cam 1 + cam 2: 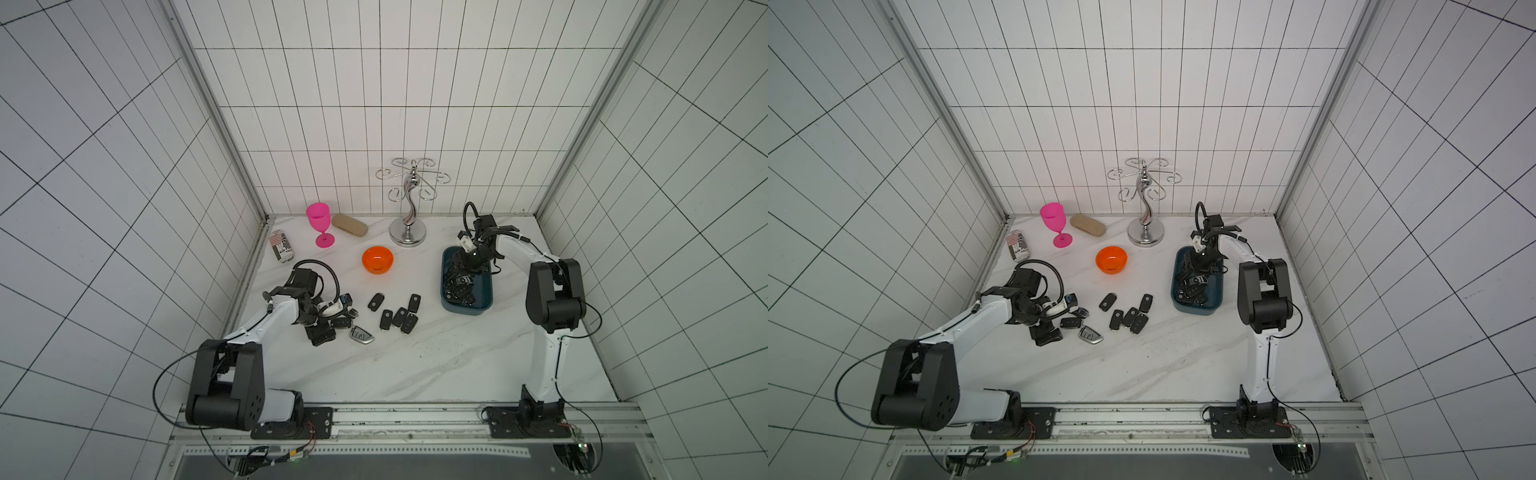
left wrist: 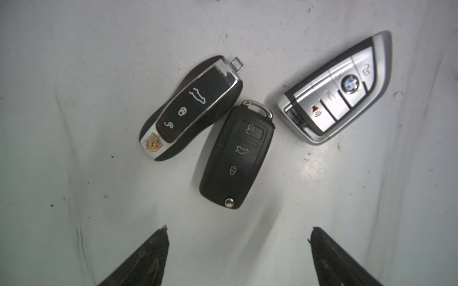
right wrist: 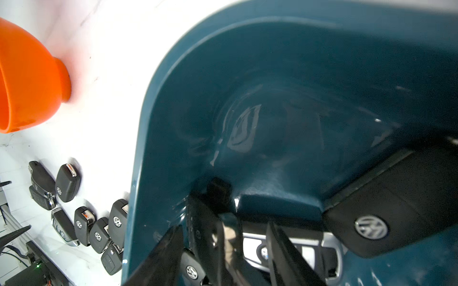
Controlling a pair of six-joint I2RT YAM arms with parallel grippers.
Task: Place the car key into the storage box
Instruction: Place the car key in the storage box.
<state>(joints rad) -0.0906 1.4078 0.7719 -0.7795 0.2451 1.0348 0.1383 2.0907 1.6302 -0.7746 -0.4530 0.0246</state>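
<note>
Leftmost, I am hovering my left gripper [image 2: 238, 229] low over the marble table [image 1: 415, 365], its jaws standing wide apart and holding nothing. Just ahead of the fingertips a black flip key [image 2: 238, 156] is lying flat. Its long axis is running almost straight away from me, so my closing line is crossing its narrow width. A Porsche key [image 2: 190, 109] is touching its side near the ring end, and a silver BMW key [image 2: 337, 89] is sitting just beside it, apart. Further right, in a top view, five black Volkswagen keys [image 1: 400, 316] are waiting in a loose cluster, with the orange bowl [image 1: 377, 259] beyond them. Rightmost, I am reaching my right gripper [image 3: 224, 230] down into the storage box [image 1: 467, 311], where several keys are lying. Its jaws are parted, and a black key [image 3: 205, 218] is standing on edge between them with a gap showing on one side, so I am judging it unclamped. For the flip key my left arm is plainly the nearer, while the box is sitting well apart on the right arm's side.
</note>
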